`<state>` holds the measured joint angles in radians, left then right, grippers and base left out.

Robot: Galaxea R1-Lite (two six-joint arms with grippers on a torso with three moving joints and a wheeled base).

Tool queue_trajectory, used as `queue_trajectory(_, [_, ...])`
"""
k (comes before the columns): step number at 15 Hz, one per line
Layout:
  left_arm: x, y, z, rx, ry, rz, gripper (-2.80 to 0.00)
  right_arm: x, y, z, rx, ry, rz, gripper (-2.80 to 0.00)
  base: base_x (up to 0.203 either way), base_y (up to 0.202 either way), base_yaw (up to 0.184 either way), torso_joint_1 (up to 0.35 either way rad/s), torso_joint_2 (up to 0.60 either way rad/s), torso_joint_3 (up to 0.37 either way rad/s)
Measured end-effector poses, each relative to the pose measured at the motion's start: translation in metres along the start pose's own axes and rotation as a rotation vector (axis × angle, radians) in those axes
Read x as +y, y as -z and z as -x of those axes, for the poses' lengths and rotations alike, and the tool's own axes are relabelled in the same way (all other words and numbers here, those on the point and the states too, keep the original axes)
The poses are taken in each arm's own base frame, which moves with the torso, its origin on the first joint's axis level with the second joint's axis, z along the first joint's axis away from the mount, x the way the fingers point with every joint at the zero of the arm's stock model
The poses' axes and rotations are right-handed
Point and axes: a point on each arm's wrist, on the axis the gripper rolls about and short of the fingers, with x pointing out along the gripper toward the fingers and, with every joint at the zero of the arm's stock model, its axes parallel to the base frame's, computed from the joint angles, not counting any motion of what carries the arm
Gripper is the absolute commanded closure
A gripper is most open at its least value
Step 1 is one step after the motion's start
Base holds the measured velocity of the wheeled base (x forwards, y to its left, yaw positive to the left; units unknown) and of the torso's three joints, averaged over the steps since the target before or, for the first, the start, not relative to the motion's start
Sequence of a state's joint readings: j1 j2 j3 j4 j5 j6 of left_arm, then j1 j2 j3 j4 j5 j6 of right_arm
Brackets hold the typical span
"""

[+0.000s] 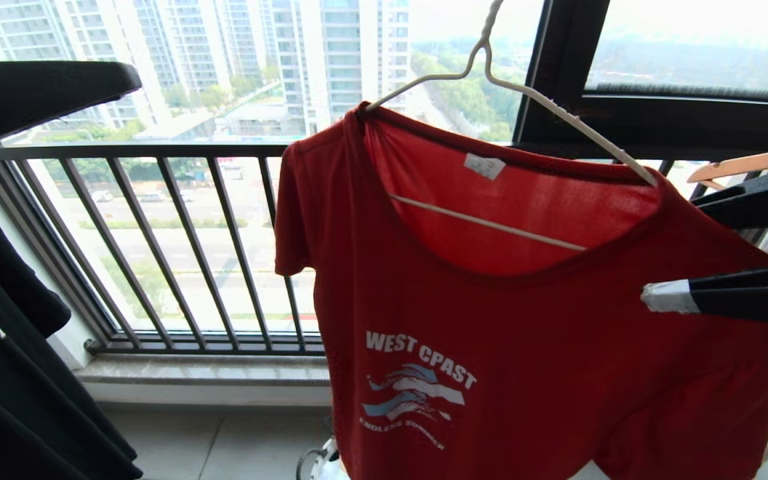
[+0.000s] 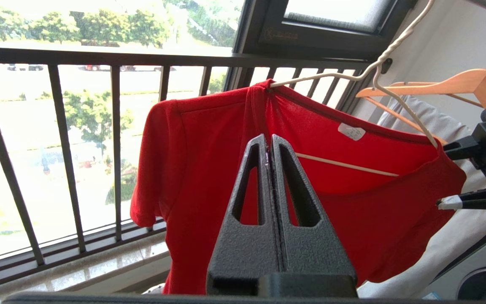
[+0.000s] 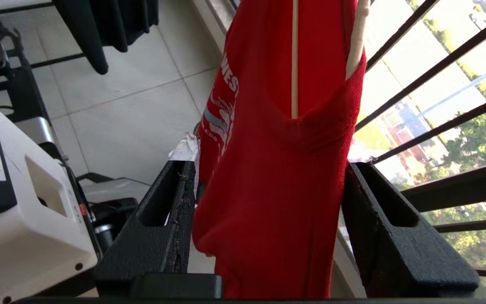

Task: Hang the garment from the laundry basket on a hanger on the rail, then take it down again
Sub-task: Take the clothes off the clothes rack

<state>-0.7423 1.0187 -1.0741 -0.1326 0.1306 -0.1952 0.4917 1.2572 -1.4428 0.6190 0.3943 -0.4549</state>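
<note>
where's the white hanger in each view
Head view: hanger at top centre, its hook running off the top edge, its bar inside the red shirt.
Left wrist view: upper right, its bar showing through the shirt's neck.
Right wrist view: only two pale rods at top centre, inside the shirt.
Shared landmark: the black balustrade behind the shirt.

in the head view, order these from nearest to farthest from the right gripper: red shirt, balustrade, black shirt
From the right gripper, at the picture's right edge:
1. Red shirt: its right shoulder lies between the open fingers.
2. Balustrade: behind the shirt, at the window, left of centre.
3. Black shirt: hanging at the far left edge.
</note>
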Motion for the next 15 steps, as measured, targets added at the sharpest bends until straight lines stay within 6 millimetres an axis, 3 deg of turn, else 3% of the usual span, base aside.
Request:
queue_trajectory(5, [0.000,0.005,-0.004,0.021,-0.004,-0.008,0.00,0.002,-0.019,0.027,-0.208,0.111,-0.173,-2.80,0.000,0.000,0.000,0.000,0.00,0.000])
queue_trajectory(6, [0.001,0.007,-0.005,0.029,-0.005,-0.015,0.00,0.005,-0.021,0.036,-0.236,0.142,-0.210,0.00,0.000,0.000,0.000,0.000,0.00,0.000])
queue_trajectory(9, [0.003,0.019,-0.005,0.070,-0.005,-0.043,0.00,0.020,-0.011,0.061,-0.278,0.180,-0.253,0.00,0.000,0.000,0.000,0.000,0.00,0.000])
queue_trajectory(12, [0.013,0.047,-0.001,0.155,-0.059,-0.071,0.00,0.038,0.011,0.079,-0.271,0.224,-0.262,0.00,0.000,0.000,0.000,0.000,0.00,0.000])
queue_trajectory(15, [0.029,0.056,0.029,0.130,-0.169,-0.112,0.00,0.059,0.034,0.106,-0.296,0.348,-0.282,0.00,0.000,0.000,0.000,0.000,0.00,0.000])
